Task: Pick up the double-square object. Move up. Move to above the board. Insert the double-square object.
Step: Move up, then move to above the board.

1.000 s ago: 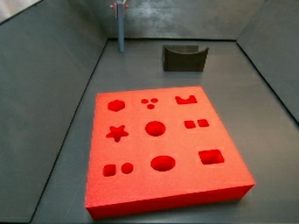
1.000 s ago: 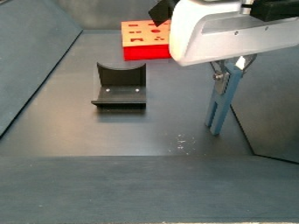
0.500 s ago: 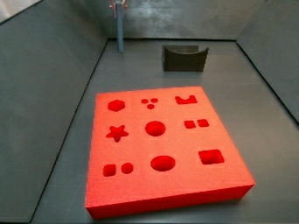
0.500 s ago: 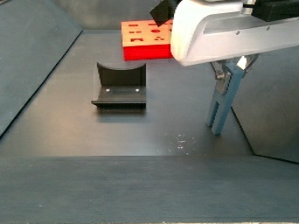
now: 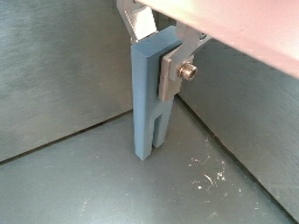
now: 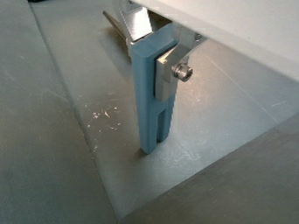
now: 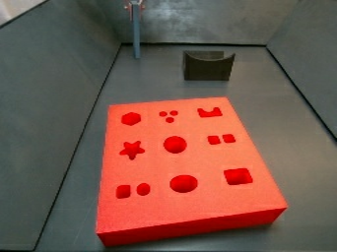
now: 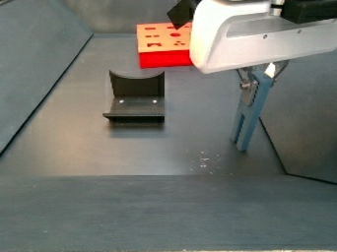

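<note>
One board (image 7: pixel 184 167), one dark fixture (image 7: pixel 207 65), one long blue piece (image 5: pixel 153 101), one gripper (image 5: pixel 158 44).

Board: thick red-orange slab on the grey floor, matte, with thirteen recesses in its top face (hexagon, star, circles, squares, crown shape). In a side view the fixture sits at 12 o'clock from it, apart from it, and the blue piece (image 7: pixel 134 31) stands at about 11 o'clock in the far corner.

Blue piece: flat, slim, smooth bar, upright, lower end touching the floor beside the wall (image 8: pixel 305 118). The gripper is clamped on its upper part; a silver finger plate (image 6: pixel 170 61) with a screw presses its side. Scratches mark the floor (image 5: pixel 211 179) nearby.
</note>
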